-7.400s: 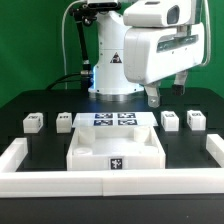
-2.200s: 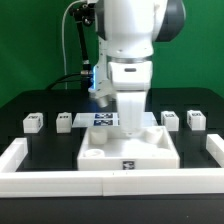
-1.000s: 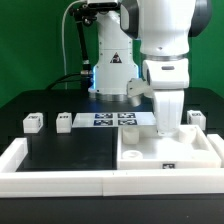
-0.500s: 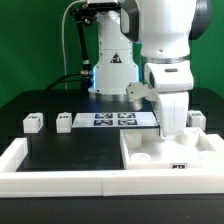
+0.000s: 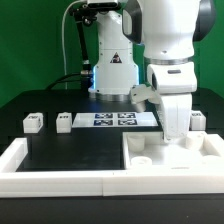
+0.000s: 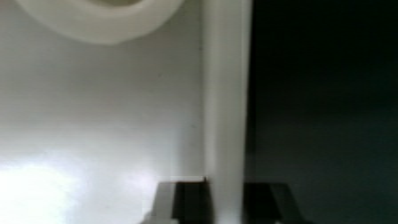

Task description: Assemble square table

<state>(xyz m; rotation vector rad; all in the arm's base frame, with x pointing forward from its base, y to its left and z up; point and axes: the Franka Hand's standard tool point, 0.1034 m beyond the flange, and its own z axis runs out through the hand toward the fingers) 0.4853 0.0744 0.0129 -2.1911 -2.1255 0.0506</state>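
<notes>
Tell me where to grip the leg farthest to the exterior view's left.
Probably from straight above, pinching the leg across two opposite side faces: it is a small block lying on the table apart from the next leg, sides exposed.

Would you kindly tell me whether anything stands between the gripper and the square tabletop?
Nothing visible does: the gripper is shut on the raised rim of the tabletop, one finger on each side.

Wrist view blurred — square table [image 6: 107, 120] cut off at edges.
</notes>
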